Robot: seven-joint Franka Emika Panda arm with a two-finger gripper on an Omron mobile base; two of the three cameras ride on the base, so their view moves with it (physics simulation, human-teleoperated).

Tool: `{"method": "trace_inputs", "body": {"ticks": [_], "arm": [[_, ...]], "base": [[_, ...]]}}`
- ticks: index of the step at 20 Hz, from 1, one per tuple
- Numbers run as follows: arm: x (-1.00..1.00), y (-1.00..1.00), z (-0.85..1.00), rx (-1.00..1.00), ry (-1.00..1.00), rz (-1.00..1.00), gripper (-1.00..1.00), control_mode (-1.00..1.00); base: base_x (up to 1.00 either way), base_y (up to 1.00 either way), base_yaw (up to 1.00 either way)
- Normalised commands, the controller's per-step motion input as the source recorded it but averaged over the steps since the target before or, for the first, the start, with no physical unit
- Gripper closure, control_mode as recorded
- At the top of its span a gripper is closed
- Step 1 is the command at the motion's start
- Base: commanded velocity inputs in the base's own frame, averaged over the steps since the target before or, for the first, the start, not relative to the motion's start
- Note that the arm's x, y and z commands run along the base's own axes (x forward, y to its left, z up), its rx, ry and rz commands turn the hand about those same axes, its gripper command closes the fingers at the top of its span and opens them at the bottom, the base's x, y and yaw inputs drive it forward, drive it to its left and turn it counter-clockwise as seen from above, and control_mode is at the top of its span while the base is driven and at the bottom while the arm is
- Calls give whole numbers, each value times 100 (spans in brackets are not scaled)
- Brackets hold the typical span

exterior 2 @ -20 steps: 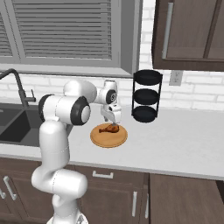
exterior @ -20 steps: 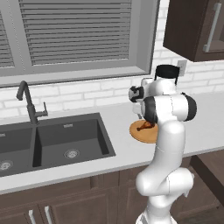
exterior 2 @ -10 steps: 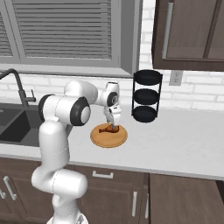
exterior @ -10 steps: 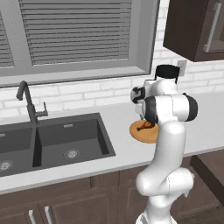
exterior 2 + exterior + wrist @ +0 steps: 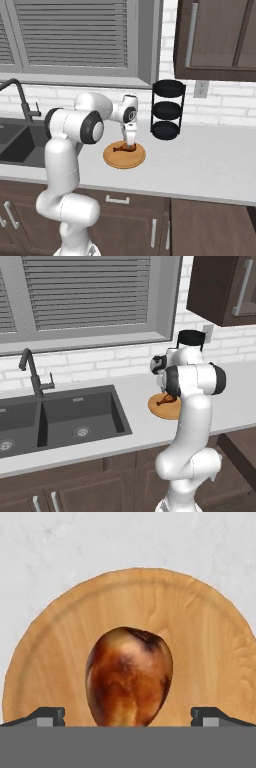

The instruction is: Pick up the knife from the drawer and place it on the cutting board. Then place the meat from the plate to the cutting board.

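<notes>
Meat (image 5: 129,676) on plate (image 5: 210,657), long axis between open end effector (image 5: 128,717) fingertips

Meat (image 5: 129,674): small reddish-brown drumstick, glossy, darker patches on its rounded end. It lies on the plate (image 5: 210,642), directly ahead of the hand (image 5: 127,714) and between its two spread fingertips (image 5: 47,716); contact cannot be confirmed. From the right base camera, the meat (image 5: 121,147) lies flat near the plate's centre, just under the hand.

Plate: round, tan, wood-grained disc with a slightly darker rim, lying flat on the pale bench (image 5: 200,160) beneath the hand.
</notes>
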Motion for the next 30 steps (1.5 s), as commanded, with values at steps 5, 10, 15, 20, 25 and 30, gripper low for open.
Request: {"method": "trace_inputs", "body": {"ticks": [5, 10, 15, 20, 25, 30], "arm": [[0, 0, -37, 0, 0, -12, -100, -100], [0, 0, -38, 0, -2, -9, -100, -100], [0, 0, -4, 0, -1, -4, 100, -100], [0, 0, 0, 0, 0, 0, 100, -100], [0, 0, 0, 0, 0, 0, 100, -100], [-18, 0, 1, 0, -5, 6, 100, -100]], "base": [[0, 0, 0], [0, 0, 0], [0, 0, 0], [0, 0, 0], [0, 0, 0], [0, 0, 0]]}}
